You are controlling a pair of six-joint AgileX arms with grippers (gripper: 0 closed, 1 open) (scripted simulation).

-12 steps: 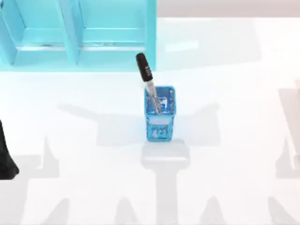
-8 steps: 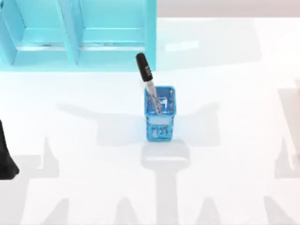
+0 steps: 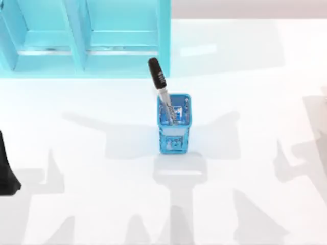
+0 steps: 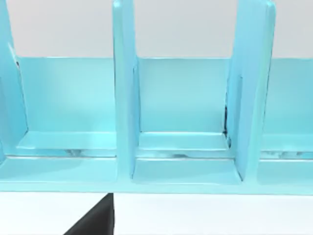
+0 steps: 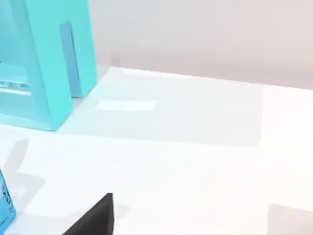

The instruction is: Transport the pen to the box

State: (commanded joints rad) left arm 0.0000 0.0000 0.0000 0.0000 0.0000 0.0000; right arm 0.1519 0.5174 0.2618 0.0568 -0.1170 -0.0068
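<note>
1. The pen (image 3: 160,87) stands tilted in a small blue container (image 3: 174,125) near the middle of the white worktop (image 3: 245,102). Its silver-grey barrel goes down into the container's open top, and its thick black cap end sticks out above the rim, leaning toward the far left.

2. The box (image 3: 87,35) is a light turquoise unit with upright dividers. It sits along the far edge of the worktop, on the left side, with the container well apart from it on the near side. The pen's cap points toward the box's right-hand end wall without touching it.

3. Our left arm (image 3: 6,171) shows as a dark shape at the left edge of the top view, well away from the pen. The left wrist view looks straight into the box's (image 4: 186,142) open compartments, with a black part of the arm's own hardware (image 4: 95,220) at the picture's lower edge. We cannot tell how the left tool stands.

4. The right wrist view takes in the box's end wall (image 5: 58,63), a corner of the blue container (image 5: 5,208) and bare worktop (image 5: 195,147). A black part of that arm's hardware (image 5: 95,218) sits at the lower edge.
</note>
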